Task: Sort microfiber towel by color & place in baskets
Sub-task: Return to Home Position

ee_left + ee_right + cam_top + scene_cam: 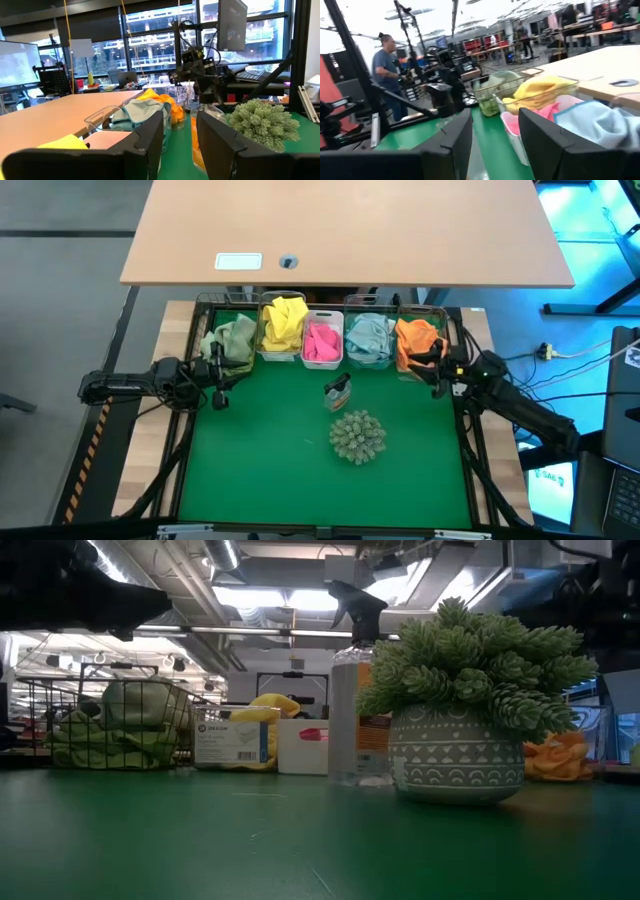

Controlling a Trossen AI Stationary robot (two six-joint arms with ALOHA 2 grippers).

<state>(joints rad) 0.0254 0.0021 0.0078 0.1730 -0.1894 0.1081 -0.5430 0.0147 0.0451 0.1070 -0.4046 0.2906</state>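
Observation:
Five baskets stand in a row along the far edge of the green mat, each with a towel in it: green, yellow, pink in the white basket, light blue and orange. In the low view the green towel lies in a dark wire basket. My left gripper hovers open at the row's left end, nothing between its fingers. My right gripper hovers open at the row's right end, also empty.
A spray bottle stands mid-mat in front of the pink towel. Nearer the front sits a spiky grey-green plant ball in a patterned pot. A wooden desk lies beyond the baskets. A person stands in the room beyond the table.

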